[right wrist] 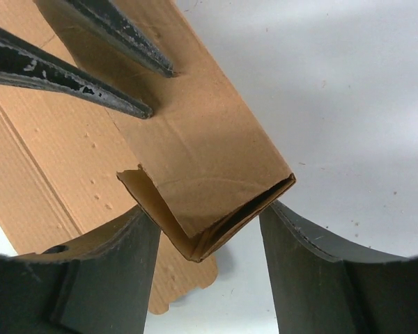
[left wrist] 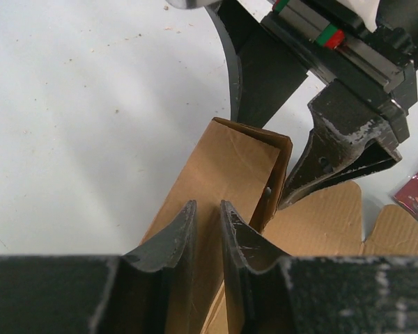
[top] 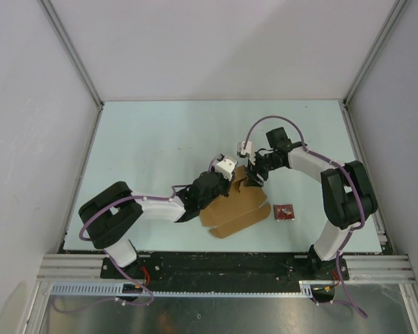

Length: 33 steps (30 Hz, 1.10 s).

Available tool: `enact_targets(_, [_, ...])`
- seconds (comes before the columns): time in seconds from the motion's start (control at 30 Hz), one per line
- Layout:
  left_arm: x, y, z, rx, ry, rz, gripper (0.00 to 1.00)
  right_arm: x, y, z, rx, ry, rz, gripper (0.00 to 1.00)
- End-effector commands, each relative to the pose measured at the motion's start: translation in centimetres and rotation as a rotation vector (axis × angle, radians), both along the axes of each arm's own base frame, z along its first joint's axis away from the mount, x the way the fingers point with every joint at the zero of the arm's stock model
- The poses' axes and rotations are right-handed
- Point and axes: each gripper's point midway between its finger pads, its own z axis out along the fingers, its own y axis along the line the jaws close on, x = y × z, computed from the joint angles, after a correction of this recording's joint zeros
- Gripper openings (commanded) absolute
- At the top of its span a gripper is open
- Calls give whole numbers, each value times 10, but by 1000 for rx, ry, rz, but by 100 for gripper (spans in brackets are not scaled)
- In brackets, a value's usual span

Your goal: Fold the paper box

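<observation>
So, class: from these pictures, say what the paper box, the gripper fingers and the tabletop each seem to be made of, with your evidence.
The paper box: brown corrugated cardboard, matte; fine ribbing shows on its flat sheet. The fingers of the left gripper: black, hard, plastic or coated metal, unclear; edges scuffed whitish. The table: smooth, pale, faintly speckled, perhaps laminate.

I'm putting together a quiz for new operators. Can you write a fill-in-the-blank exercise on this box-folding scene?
1. The paper box is plain ____ cardboard.
2. The small packet beside it is ____ in colour.
3. That packet lies on the table nearer the base of the ____ arm.
4. The jaws of the right gripper stand ____ around the end of the box's raised wall.

Missing words: brown; red; right; open.
</observation>
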Motion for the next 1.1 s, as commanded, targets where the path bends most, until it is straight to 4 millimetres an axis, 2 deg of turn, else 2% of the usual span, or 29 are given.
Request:
enact_targets(0.0, [1,0,15,-20,-13,-10,25,15,12,15,41,-45,-4,62])
enact_targets(0.33, [3,1,28,-42,-31,-15,33,21,13,14,41,-48,-30,60])
enact_targets(0.57, [3,-1,26,-34,-26,-22,33,22,14,13,46,-45,-39,57])
enact_targets(0.97, [4,-2,27,-42,-25,-27,33,31,15,17,51,-63,-75,48])
enact_targets(1.07, [4,-1,26,-40,-23,-27,33,32,16,19,57,-65,-81,42])
